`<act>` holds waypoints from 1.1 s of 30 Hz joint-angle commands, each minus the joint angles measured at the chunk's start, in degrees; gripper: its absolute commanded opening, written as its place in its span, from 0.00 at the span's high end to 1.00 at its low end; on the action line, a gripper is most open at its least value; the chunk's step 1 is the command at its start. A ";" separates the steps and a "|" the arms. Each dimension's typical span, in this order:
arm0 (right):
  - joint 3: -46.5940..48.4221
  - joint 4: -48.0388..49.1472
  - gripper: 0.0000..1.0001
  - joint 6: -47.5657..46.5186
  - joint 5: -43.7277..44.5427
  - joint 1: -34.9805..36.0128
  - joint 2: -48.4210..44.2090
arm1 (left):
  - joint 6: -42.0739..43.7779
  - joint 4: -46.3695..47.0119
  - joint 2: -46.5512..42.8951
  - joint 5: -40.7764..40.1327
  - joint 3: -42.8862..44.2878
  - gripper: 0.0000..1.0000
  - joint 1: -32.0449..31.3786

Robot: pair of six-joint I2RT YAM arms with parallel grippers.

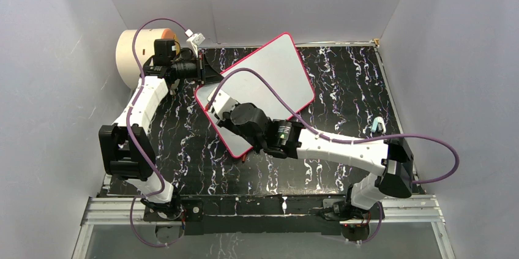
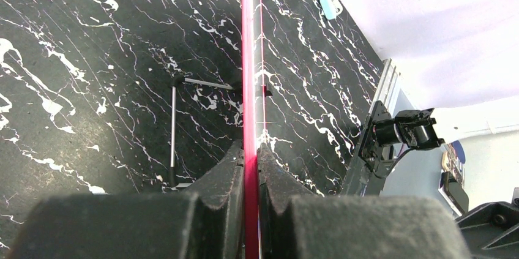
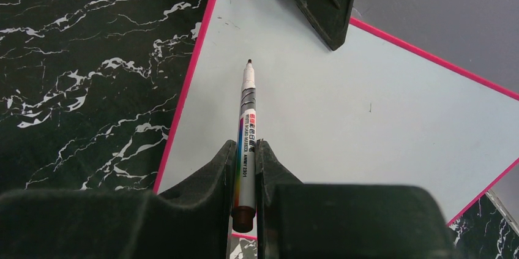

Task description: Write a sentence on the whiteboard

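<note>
The whiteboard point(image 1: 269, 78) is held up tilted above the black marbled table, white with a pink-red rim. Its face is blank; no sentence shows on it. My left gripper point(image 1: 205, 70) is shut on the board's far-left edge; the left wrist view shows the rim point(image 2: 249, 57) edge-on between the closed left gripper point(image 2: 250, 155). My right gripper point(image 3: 245, 149) is shut on a whiteboard marker point(image 3: 246, 124), uncapped, its dark tip pointing at the board point(image 3: 343, 118) near the left corner. I cannot tell if the tip touches. The right gripper point(image 1: 223, 112) is over the board's near-left part.
A cream cylinder with an orange face point(image 1: 138, 57) stands at the far left behind the left arm. A light blue cap point(image 1: 377, 126) lies on the table at the right, also in the left wrist view point(image 2: 330, 5). A thin metal rod point(image 2: 173, 130) lies beside the board. Grey walls enclose the table.
</note>
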 commanded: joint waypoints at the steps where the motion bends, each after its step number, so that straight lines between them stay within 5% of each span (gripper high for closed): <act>1: 4.56 3.30 1.00 -0.76 1.55 0.27 1.74 | 1.81 -3.60 -2.07 0.01 -2.11 1.00 -0.54; 33: 9.63 -1.31 1.00 -0.82 3.47 0.18 8.06 | 0.69 -1.83 -2.42 0.52 -3.15 1.00 -0.63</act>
